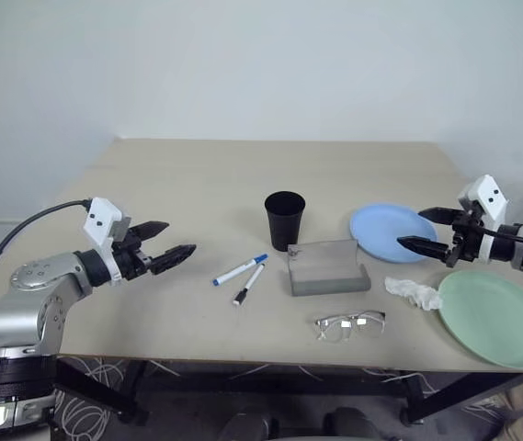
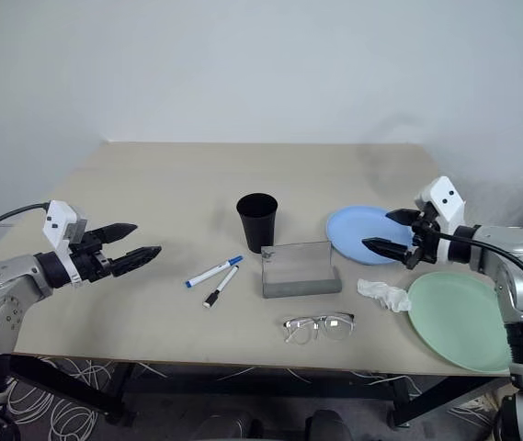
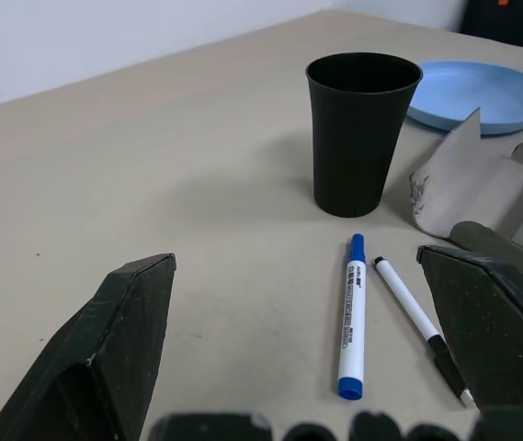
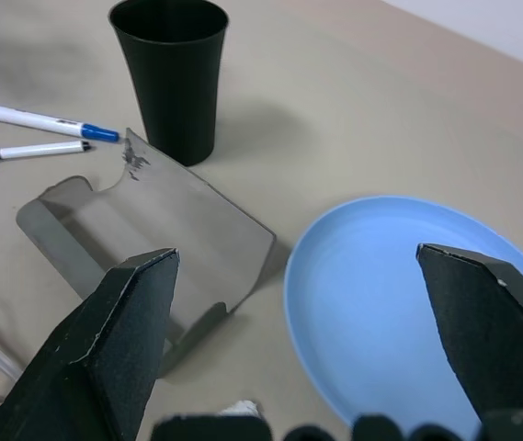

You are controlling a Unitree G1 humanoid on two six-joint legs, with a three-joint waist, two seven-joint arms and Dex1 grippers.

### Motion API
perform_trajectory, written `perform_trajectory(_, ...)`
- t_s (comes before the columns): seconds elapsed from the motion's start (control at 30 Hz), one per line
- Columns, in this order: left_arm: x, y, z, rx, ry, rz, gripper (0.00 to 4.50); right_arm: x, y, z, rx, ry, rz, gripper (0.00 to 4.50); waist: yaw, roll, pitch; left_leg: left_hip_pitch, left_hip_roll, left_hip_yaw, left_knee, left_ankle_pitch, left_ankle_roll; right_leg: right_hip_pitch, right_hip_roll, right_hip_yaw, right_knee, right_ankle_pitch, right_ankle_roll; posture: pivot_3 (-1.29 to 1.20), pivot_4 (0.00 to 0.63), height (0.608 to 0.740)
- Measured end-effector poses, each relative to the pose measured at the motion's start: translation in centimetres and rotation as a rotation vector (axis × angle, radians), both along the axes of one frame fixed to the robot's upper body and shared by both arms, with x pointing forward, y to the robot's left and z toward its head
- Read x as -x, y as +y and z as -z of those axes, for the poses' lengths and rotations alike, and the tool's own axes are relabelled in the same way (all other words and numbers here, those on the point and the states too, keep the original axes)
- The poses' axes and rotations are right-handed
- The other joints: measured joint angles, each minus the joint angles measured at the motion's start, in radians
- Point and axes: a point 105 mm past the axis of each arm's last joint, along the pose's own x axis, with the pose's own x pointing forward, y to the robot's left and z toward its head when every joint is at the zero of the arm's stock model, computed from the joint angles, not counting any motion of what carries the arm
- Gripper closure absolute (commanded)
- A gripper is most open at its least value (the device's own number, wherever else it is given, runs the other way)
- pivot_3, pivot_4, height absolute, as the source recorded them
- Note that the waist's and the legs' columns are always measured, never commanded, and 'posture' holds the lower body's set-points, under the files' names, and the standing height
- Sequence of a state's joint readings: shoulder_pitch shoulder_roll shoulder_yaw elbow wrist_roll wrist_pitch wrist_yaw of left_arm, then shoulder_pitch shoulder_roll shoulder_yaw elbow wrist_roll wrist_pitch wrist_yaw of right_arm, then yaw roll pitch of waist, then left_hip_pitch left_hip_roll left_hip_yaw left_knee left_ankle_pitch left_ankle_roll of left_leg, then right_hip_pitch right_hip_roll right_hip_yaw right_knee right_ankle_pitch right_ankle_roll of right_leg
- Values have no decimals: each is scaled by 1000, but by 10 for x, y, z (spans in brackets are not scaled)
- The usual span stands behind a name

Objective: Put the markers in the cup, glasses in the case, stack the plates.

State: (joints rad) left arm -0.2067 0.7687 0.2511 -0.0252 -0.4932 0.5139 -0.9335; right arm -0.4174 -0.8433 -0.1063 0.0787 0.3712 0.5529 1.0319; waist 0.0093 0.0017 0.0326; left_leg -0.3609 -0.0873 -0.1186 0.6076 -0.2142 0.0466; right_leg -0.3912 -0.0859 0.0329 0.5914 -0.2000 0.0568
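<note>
Hands hover above the desk (image 1: pixel 197 184) with fingers spread wide, holding nothing. The left hand (image 1: pixel 171 250) at the frame's left points toward the markers (image 1: pixel 241 277); the right hand (image 1: pixel 428 230) at the right hangs over the light blue plate (image 1: pixel 380 230).

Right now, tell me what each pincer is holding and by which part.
Nothing is held. The left pincer is open in the air to the left of the markers, and the right pincer is open above the light blue plate.

Two markers (image 1: pixel 240 276) lie beside the upright black cup (image 1: pixel 284 220); grey case (image 1: pixel 327 269) open, glasses (image 1: pixel 349 324) in front; blue plate (image 1: pixel 392 231) and green plate (image 1: pixel 495 315) apart.
</note>
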Motion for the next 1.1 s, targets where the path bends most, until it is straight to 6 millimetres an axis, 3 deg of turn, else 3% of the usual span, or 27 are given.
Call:
perform_trajectory(0.27,1,-10,0,19,-6,18,23,-1,-13,5,18,25,38,0,0,0,0,0,0,0,0,0,0,0,0,0,0,0,0,0,0,732)
perform_trajectory(0.43,-6,-20,-2,34,-23,46,23,6,-32,9,37,43,99,0,2,0,0,0,0,0,0,0,0,1,0,0,0,0,0,0,0,732)
perform_trajectory(0.6,-11,-33,-1,45,-27,86,23,18,-68,17,55,81,245,0,2,0,0,0,0,1,0,0,0,2,0,0,0,0,0,0,0,732)
perform_trajectory(0.8,-14,-39,8,59,1,108,23,40,-117,42,51,166,459,0,0,0,0,0,0,1,0,0,0,2,0,0,0,0,0,0,0,732)
perform_trajectory(0.93,-15,-42,11,67,6,121,23,59,-159,58,60,211,651,0,0,0,0,0,0,2,1,0,0,3,0,1,0,0,0,0,0,732)
perform_trajectory(1.1,-15,-43,11,68,6,124,23,74,-183,76,54,262,768,0,0,1,0,1,2,5,1,0,0,3,0,0,0,0,0,0,0,732)
